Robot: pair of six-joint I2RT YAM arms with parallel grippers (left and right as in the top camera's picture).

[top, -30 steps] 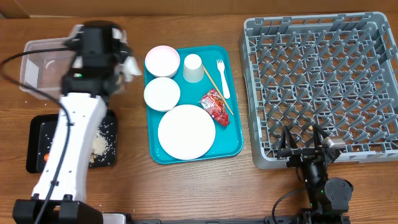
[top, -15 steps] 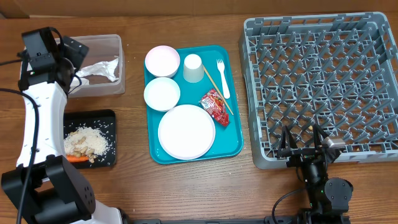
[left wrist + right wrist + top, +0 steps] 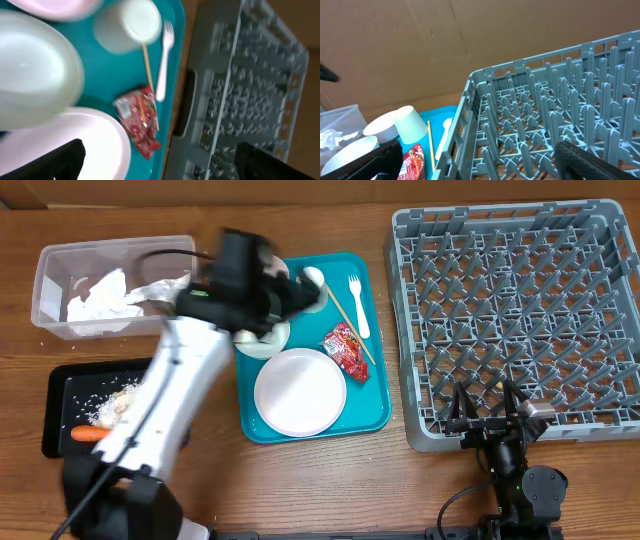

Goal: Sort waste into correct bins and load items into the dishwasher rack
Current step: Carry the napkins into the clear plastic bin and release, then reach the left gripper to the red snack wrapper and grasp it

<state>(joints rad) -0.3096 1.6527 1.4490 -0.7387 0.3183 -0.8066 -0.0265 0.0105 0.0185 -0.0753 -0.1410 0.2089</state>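
My left gripper (image 3: 300, 292) hangs open and empty over the teal tray's back half, above the bowls and the cup (image 3: 314, 277). In the left wrist view the open gripper (image 3: 160, 165) looks down on the red wrapper (image 3: 140, 120), fork (image 3: 164, 65), wooden stick (image 3: 147, 62), cup (image 3: 130, 25), a bowl (image 3: 35, 82) and the plate (image 3: 75, 145). The crumpled napkin (image 3: 100, 298) lies in the clear tub (image 3: 50, 270). Carrot (image 3: 90, 434) and food scraps (image 3: 115, 405) lie in the black tray (image 3: 60, 395). My right gripper (image 3: 490, 420) stands open at the rack's (image 3: 520, 320) front edge.
The teal serving tray (image 3: 375, 380) sits between the bins and the rack, holding the plate (image 3: 300, 390), wrapper (image 3: 345, 350) and fork (image 3: 355, 305). My left arm crosses the table diagonally from the front left. A cardboard wall (image 3: 420, 45) stands behind the table.
The left gripper opened over the clear tub and left the napkin there. It then swung right and now hangs over the teal tray. The right arm has not moved.
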